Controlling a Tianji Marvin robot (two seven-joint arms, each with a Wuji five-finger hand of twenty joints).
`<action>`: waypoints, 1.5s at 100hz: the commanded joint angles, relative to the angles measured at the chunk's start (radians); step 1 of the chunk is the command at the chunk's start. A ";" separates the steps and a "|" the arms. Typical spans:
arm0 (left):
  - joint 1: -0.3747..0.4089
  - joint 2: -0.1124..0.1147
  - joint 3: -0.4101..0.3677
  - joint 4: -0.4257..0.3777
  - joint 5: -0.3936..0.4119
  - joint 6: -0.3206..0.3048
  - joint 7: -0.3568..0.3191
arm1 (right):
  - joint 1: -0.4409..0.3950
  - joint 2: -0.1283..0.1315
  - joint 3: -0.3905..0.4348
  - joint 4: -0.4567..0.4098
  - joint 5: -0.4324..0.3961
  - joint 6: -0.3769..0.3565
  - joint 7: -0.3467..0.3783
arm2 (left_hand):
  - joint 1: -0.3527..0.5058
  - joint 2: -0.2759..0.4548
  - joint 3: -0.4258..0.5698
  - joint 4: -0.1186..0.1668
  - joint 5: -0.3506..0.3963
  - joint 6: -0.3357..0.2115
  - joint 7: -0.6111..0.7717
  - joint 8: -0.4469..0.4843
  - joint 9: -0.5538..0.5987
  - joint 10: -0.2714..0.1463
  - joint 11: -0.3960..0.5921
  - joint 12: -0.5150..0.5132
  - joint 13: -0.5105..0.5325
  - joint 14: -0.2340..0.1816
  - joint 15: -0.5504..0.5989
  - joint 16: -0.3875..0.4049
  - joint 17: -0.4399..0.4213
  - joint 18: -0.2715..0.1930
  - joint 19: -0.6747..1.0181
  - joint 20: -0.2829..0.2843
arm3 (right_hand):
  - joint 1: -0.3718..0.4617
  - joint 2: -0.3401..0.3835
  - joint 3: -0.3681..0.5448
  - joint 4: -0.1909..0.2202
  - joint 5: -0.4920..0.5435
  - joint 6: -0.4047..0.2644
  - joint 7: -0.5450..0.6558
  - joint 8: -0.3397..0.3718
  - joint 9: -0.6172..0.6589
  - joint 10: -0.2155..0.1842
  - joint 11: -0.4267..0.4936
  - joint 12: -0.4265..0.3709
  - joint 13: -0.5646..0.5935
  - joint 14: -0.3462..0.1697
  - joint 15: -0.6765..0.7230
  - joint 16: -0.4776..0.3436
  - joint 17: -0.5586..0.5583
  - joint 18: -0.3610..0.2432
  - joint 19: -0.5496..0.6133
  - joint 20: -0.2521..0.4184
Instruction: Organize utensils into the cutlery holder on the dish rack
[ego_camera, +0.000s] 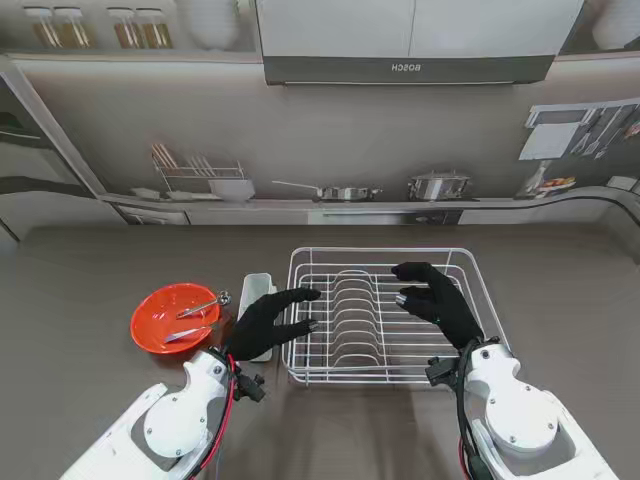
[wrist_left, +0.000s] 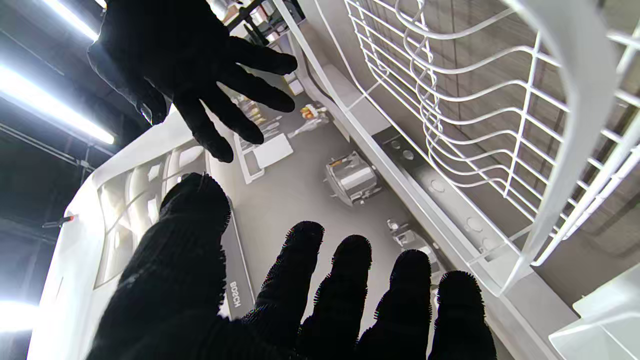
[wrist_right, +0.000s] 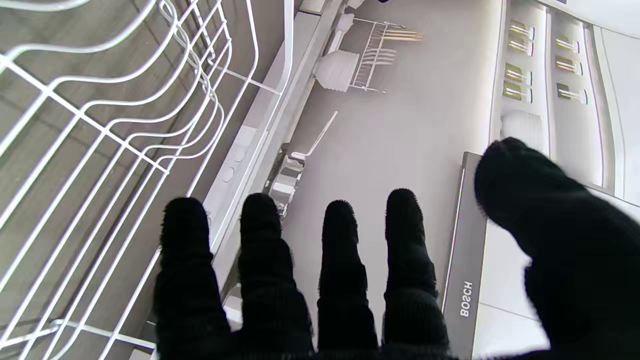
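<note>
Mock kitchen w/ printed backdrop: Bosch hood (ego_camera: 408, 68), pots (ego_camera: 437, 186), shelf; real dish rack (ego_camera: 385, 316) on countertop (ego_camera: 90, 280).

My left hand (ego_camera: 268, 320) and right hand (ego_camera: 437, 300) wear black knitted gloves. White wire dish rack (ego_camera: 300, 310); white plastic cutlery holder (ego_camera: 257, 288); glossy red-orange round bowl (ego_camera: 160, 305) holding silver metal utensils (ego_camera: 200, 306); grey-brown wood-grain table (ego_camera: 80, 280).
</note>
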 joint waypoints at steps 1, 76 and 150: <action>0.000 -0.002 -0.004 -0.011 0.002 -0.004 -0.015 | -0.007 -0.003 0.000 -0.009 -0.002 0.001 0.014 | -0.004 0.025 -0.018 0.016 -0.006 -0.015 -0.009 -0.002 -0.001 -0.026 0.003 -0.001 -0.002 -0.018 -0.006 -0.005 0.004 -0.018 -0.016 -0.013 | -0.032 0.005 -0.016 -0.006 -0.007 -0.018 0.001 -0.012 -0.003 -0.018 -0.006 -0.007 0.017 -0.025 0.012 0.010 0.004 -0.004 0.000 0.020; 0.040 0.018 -0.108 -0.081 0.142 0.022 -0.012 | -0.004 -0.002 -0.006 -0.006 0.000 0.007 0.021 | -0.003 0.024 -0.011 0.017 0.010 -0.014 -0.002 0.001 0.008 0.000 0.008 0.007 0.016 -0.003 0.014 0.009 0.011 0.004 -0.006 -0.004 | -0.032 0.007 -0.017 -0.006 -0.008 -0.018 0.000 -0.012 -0.001 -0.016 -0.007 -0.007 0.019 -0.025 0.012 0.010 0.004 -0.005 -0.003 0.023; -0.003 0.083 -0.222 -0.091 0.464 0.126 -0.166 | 0.006 -0.003 -0.015 0.006 0.018 0.008 0.027 | -0.062 -0.061 0.214 -0.007 0.069 0.015 0.027 0.029 0.038 0.031 0.054 0.159 0.040 0.002 0.115 0.135 0.030 0.004 0.022 0.068 | -0.033 0.012 -0.021 -0.005 -0.002 -0.016 0.000 -0.012 0.007 -0.015 -0.008 -0.006 0.023 -0.022 0.013 0.011 0.002 -0.005 -0.005 0.025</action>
